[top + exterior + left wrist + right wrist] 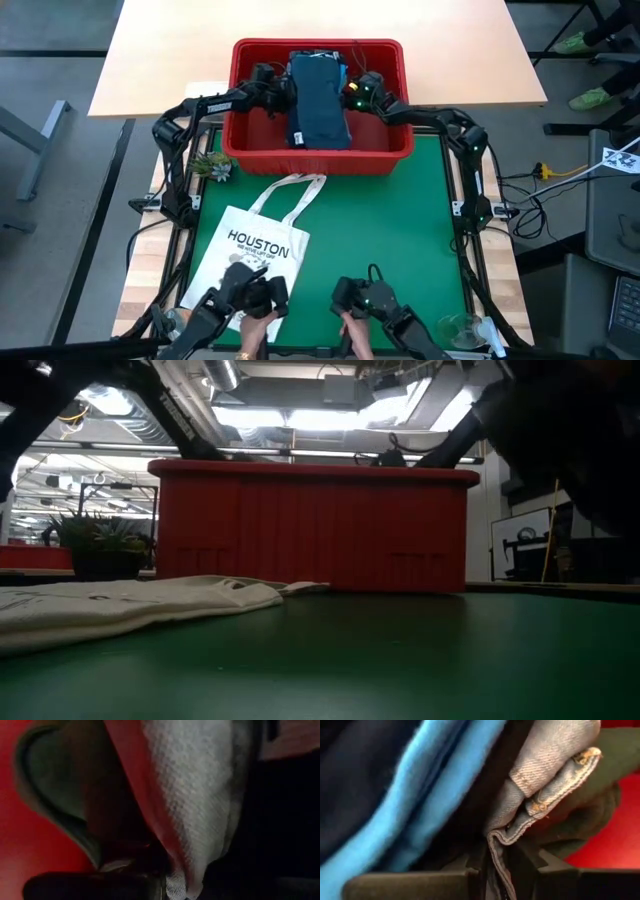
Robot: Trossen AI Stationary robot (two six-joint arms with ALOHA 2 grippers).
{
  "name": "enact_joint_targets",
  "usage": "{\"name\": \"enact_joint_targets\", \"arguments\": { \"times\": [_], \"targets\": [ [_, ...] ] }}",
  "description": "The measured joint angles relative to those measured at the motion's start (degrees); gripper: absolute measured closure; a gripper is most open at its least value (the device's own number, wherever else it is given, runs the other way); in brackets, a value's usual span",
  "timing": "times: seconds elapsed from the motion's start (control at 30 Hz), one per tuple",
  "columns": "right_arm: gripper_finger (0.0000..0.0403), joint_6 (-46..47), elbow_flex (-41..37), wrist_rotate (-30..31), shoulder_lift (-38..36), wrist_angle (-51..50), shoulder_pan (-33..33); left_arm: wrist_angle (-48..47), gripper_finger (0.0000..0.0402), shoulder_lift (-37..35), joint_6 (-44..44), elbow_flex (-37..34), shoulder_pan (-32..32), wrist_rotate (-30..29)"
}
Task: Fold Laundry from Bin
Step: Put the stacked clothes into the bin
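Nothing's folded yet: the left gripper (283, 92) and right gripper (349, 92) both pinch the denim shirt (545, 785) inside the red bin (250, 150).

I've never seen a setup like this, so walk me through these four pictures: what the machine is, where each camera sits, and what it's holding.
Two dark robot arms work at a green-topped table. One picture looks straight down, one looks level across the tabletop, and two come from cameras on the wrists. Both arms reach into the red slotted plastic bin, which holds a pile of soft garments. The left gripper is pinching grey cloth; the right gripper is pinching the light blue denim shirt. A white cloth tote bag lies on the table, beside a small potted plant.
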Motion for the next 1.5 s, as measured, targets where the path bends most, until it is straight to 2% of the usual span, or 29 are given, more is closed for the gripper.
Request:
{"name": "enact_joint_targets", "arguments": {
  "times": [0.23,0.4,0.9,1.0,1.17,1.3,1.5],
  "targets": [
    [0.0345,-7.5,-0.33,5.91,0.95,-4.87,0.07,-0.08,0.0338,2.6,0.75,0.0,0.0,-2.1],
    [0.0345,-7.87,-0.33,6.95,0.88,-6.84,0.04,0.07,0.0335,2.62,2.45,0.0,-0.04,-3.11],
    [0.0341,-7.45,-0.33,8.25,0.86,-6.78,0.0,0.5,0.0247,2.62,2.5,0.0,0.09,-4.03],
    [0.0317,-7.41,-0.33,9.84,0.84,-7.47,0.0,0.57,0.0242,2.62,4.84,0.0,0.09,-4.03],
    [0.0255,-7.55,-0.33,11.61,0.73,-9.8,-0.02,0.54,0.0243,2.62,8.31,0.0,0.3,-5.22],
    [0.0215,-13.31,-0.33,11.84,0.7,-11.13,-0.33,0.5,0.0245,2.62,10.33,0.0,0.38,-6.31],
    [0.0199,-20.9,-0.32,8.89,-0.13,-11.98,-0.84,0.13,0.0243,1.5,13.1,0.0,0.53,-6.92]
  ]
}}
